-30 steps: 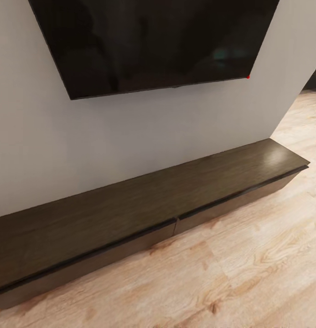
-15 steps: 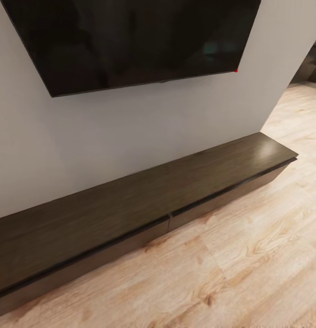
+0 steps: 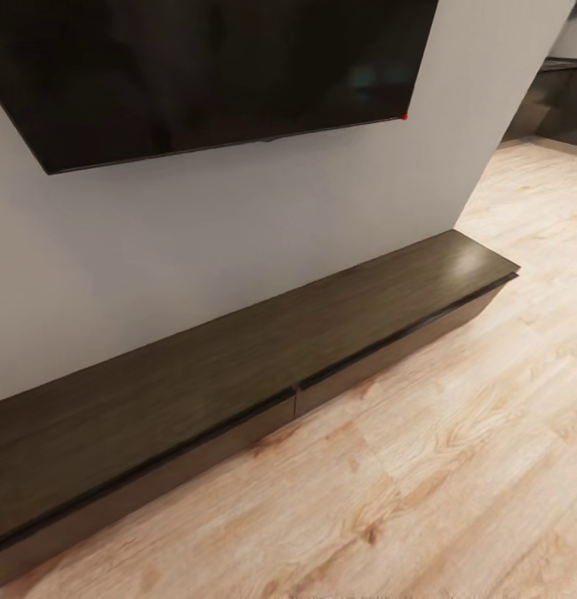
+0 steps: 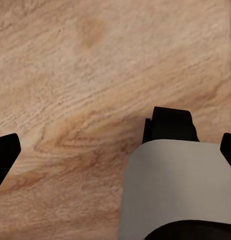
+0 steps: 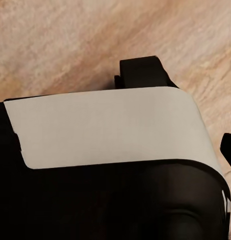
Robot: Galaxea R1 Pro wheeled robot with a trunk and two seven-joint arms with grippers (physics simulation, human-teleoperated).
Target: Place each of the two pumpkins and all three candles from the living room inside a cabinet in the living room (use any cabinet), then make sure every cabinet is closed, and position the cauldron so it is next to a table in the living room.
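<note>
the whole head view is sliding compared with a second ago: the tv (image 3: 213, 71), the wall (image 3: 196, 249) and the cabinet (image 3: 238, 366) are all sitting further left and a little higher in the picture, so it is the camera that is turning, not the furniture. more floor (image 3: 455, 466) is showing on the right, and a dark strip of a grey room is coming into sight at the top right corner, too dim to make out.

the tv is being cut off at the top and left edges; one small red dot is glowing at its lower right corner. the cabinet is running along the foot of the wall and its left end is passing out of the picture. its top is bare. two flat drawer fronts are showing, meeting at a seam near the middle, both sitting flush and closed.

in the left wrist view, the left gripper (image 4: 115, 150) is pointing down at plank floor; two dark fingertips are sitting at opposite edges, spread wide, with nothing between them but a white and black part of the robot's body below. in the right wrist view, the robot's white and black body is covering most of the picture, one dark tip of the right gripper (image 5: 228, 147) is peeking in at the edge, and i cannot tell how far it is open.
</note>
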